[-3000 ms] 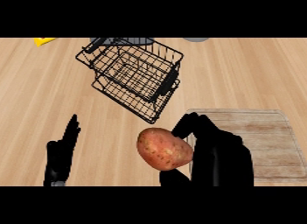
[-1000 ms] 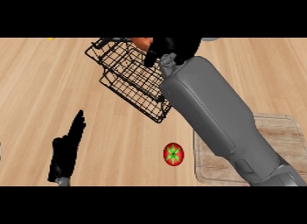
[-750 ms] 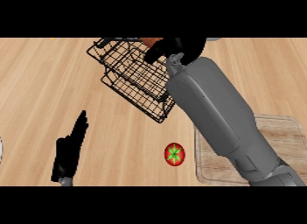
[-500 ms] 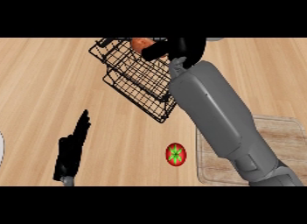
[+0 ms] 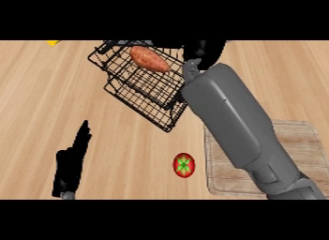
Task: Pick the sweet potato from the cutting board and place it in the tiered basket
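Orange-brown, matte and tapered, the sweet potato (image 5: 150, 59) lies in the upper tier of the black wire tiered basket (image 5: 142, 89), long axis running diagonally, just left of the right robot hand (image 5: 203, 50), whose finger state I cannot tell. The left robot hand (image 5: 72, 161) rests open, well apart, on the wood-grain counter (image 5: 35, 98) (well to the left of a tomato beside the pale cutting board (image 5: 306, 145)).

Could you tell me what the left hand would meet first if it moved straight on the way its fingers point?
Probably the basket. The left hand rests open, fingers pointing up the counter and slightly right, with bare counter between. Height is unclear, so it might pass the lower tier's edge.
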